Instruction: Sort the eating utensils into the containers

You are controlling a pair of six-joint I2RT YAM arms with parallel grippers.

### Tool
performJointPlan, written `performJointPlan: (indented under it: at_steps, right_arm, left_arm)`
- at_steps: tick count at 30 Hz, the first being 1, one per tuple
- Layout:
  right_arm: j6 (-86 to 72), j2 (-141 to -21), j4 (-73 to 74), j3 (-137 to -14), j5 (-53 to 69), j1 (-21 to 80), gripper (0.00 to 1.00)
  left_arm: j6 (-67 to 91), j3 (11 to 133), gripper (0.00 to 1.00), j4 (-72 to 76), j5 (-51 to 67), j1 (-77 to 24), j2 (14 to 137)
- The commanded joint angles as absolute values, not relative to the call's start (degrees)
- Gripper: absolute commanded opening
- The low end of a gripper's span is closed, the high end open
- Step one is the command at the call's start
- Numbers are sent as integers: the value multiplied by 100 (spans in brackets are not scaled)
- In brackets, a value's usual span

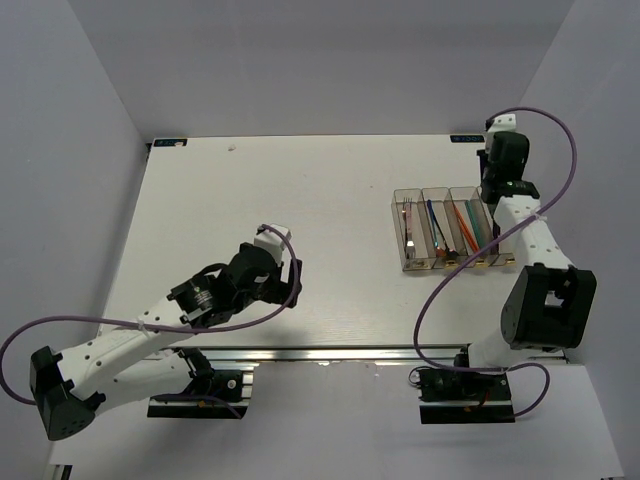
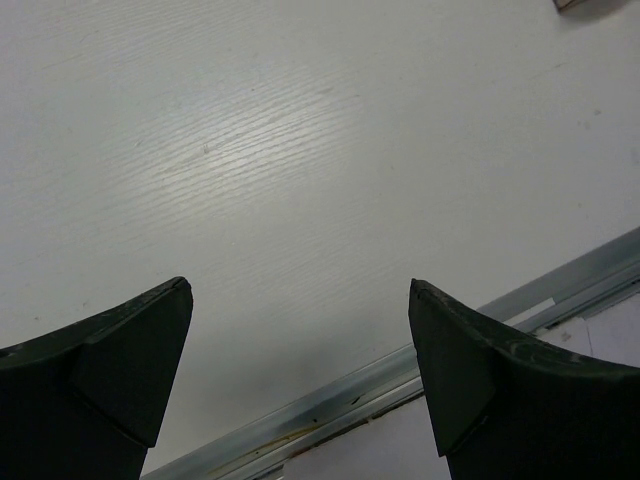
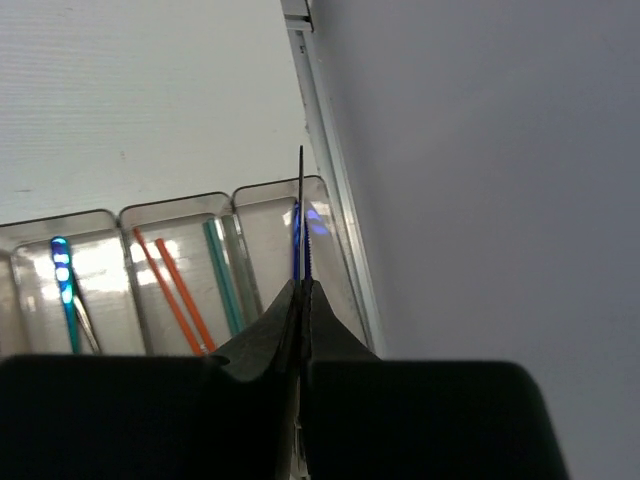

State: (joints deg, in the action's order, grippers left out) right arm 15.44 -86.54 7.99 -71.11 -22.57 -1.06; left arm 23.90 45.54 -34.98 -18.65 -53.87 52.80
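The sorting looked almost finished. The row of four clear, brownish-tinted plastic bins [image 1: 422, 195] already held most of the pieces. Slim silver forks [image 1: 408, 228] lay in the bin at the row's left end, and a piece with a glinting blue-green handle [image 3: 62, 275] lay in the next. Thin red chopsticks [image 3: 170, 290] and thin teal chopsticks [image 3: 222, 275] sat side by side in the third, and a slim blue knife [image 3: 296, 245] was in the bin at the row's right end. The right pincer [image 3: 301, 290] was pressed together on a thin dark blade-like utensil [image 3: 301, 200], seen edge-on and too narrow to name. It hung directly above that right-end bin, with the piece in line with the bin's length. The left pincer [image 2: 300, 290] was spread wide with nothing between its fingers, over the white wood-grain surface [image 1: 300, 170] well to the left of the row. The overhead view showed no utensil lying outside the row. By my reading, only the held piece was left to drop in, and the left arm had nothing to fetch.
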Motion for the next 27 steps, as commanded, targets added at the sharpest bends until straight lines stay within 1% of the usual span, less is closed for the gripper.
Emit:
performJointPlan:
  at_steps: [1, 7, 11, 17, 19, 21, 24, 27]
  right_arm:
    - [1958, -8814, 667, -7646, -1855, -448, 0]
    - [2417, -9289, 975, -7805, -2144, -545, 0]
    - [2365, -9369, 1002, -7595, -1952, -659, 0]
    - [2241, -9431, 905, -7243, -2030, -694, 0]
    - [2197, -9440, 905, -7163, -2013, -712, 3]
    - [2145, -9448, 862, -7084, -1890, -738, 7]
    - [2101, -9483, 739, -6979, -1749, -738, 8]
    - [2092, -9527, 721, -6961, -1784, -747, 11]
  left_arm:
    - [2241, 4518, 98, -3278, -1477, -5414, 5124]
    - [2250, 4439, 98, -3226, -1459, -5414, 4791]
    - [2285, 4430, 98, -3234, -1538, -5414, 4659]
    - [2303, 4430, 98, -3243, -1626, -5423, 4597]
    - [2303, 4430, 98, -3252, -1652, -5414, 4605]
    - [2312, 4421, 98, -3261, -1679, -5423, 4623]
    - [2312, 4430, 98, -3261, -1687, -5414, 4676]
    - [2338, 4438, 98, -3287, -1757, -5423, 4693]
